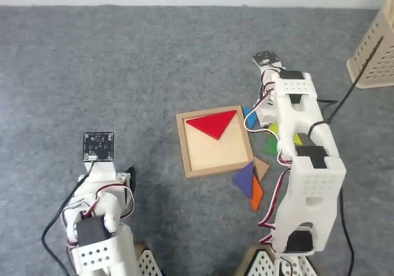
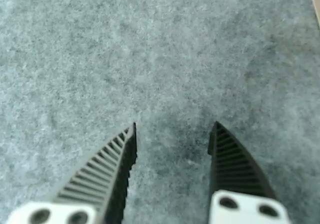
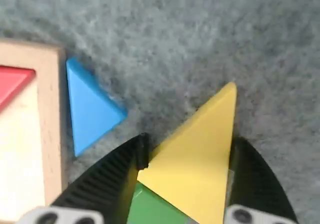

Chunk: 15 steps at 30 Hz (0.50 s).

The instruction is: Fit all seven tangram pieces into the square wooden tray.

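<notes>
On the left, the left tool (image 2: 175, 125) hangs wide open above the grey carpeted bench (image 2: 150, 44). In the middle sits the square wooden tray (image 1: 186, 146) with a big red triangle (image 1: 212, 124) in its far half. A small blue triangle (image 3: 90, 106) lies just beside the tray's right edge. The right tool (image 3: 190, 139) pinches a yellow triangle (image 3: 197, 169) that overlaps a green piece (image 3: 150, 206).

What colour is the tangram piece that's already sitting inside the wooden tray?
The piece is red; it shows best in the high view.
</notes>
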Available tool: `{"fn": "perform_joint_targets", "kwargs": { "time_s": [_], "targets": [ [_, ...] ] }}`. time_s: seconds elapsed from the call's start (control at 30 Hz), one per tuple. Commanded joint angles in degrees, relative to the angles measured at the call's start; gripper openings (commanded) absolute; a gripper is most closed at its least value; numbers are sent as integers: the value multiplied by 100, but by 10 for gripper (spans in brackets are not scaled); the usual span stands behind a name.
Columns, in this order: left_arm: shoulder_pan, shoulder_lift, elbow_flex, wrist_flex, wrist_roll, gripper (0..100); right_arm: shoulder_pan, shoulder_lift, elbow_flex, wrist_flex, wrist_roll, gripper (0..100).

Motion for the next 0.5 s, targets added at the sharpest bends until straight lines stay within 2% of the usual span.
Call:
{"fn": "perform_joint_targets", "kwargs": {
  "time_s": [0.0,0.13,0.3,0.47],
  "targets": [
    [-26,-88,-22,18,53,225,22,-22,-158,119,-123,235],
    [-26,-88,-22,18,53,225,66,-75,-185,110,9,248],
    [-26,-88,-22,18,53,225,22,-462,-123,391,475,385],
    [-26,-88,-22,18,53,225,22,-1042,527,198,712,402]
  ]
}}
